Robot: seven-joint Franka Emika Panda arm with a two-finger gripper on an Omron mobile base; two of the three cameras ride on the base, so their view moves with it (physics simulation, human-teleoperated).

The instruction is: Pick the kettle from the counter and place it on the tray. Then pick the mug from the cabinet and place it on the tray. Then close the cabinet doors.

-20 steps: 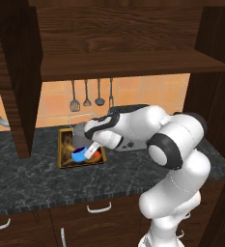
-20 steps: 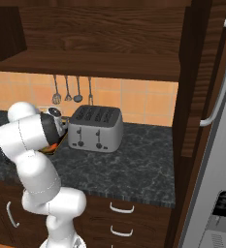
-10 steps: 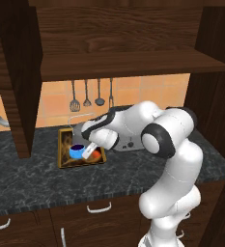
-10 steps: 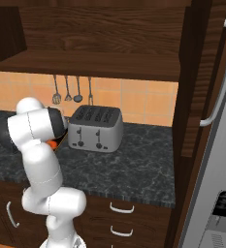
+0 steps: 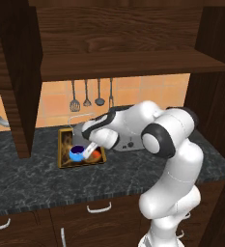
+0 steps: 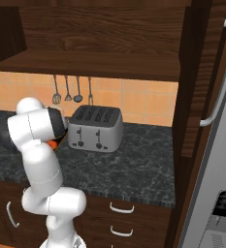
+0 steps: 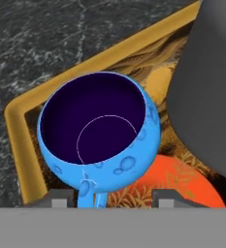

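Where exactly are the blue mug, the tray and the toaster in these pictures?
mug (image 7: 97, 128), hand view, on its dark inside.
tray (image 7: 17, 109), hand view, on the gold rim's corner.
toaster (image 6: 95, 128), right base view, on its silver front face.

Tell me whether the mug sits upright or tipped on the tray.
Upright. In the hand view the mug shows its round dark mouth facing up, inside the tray rim beside the kettle.

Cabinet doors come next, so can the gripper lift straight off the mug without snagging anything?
Probably yes: the gripper looks open around the mug handle on the tray; the kettle stands close beside it.
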